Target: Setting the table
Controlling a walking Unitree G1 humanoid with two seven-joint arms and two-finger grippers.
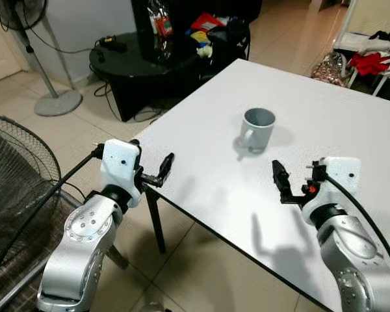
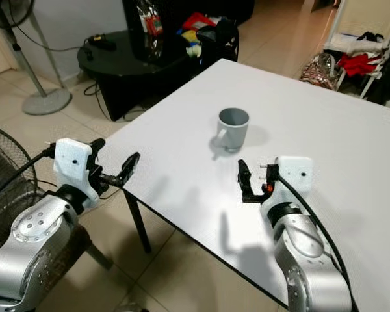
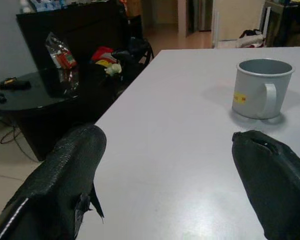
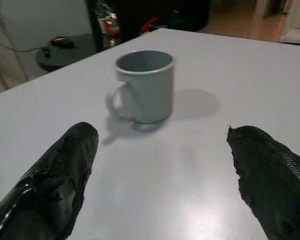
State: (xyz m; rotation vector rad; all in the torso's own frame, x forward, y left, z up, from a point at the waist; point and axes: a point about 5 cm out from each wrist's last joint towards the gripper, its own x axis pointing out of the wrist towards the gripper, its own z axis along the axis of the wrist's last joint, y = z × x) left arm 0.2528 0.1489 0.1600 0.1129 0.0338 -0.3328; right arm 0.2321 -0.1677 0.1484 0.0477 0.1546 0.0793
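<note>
Grey mug (image 1: 258, 128) is seen upright on the white tabletop (image 1: 351, 136), upper centre of the head frames, handle turned toward the robot, nothing inside as far as can be seen. A yellow-and-red sticker is seen on its side in the left wrist view.

Left gripper (image 1: 161, 171) is held at the tabletop's near-left corner, lower left of frame, just off the edge; fingers (image 3: 65, 175) are spread apart, nothing between them. Mug is seen at upper right of the left wrist view (image 3: 262, 87), well apart from the fingers.

Right gripper (image 1: 281, 182) is held over the tabletop, lower right of frame, near the mug and short of it; fingers (image 4: 60, 175) are spread wide, nothing held. Mug is framed between them at the top of the right wrist view (image 4: 142, 85), not touched.

Background: black round table (image 1: 127, 62) with clutter at upper centre-left, fan stand (image 1: 52, 97) at upper left, fan grille (image 1: 16, 169) at left edge, clothes rack with red cloth (image 1: 370, 62) at upper right. Tiled floor (image 1: 182, 273) is seen below.
</note>
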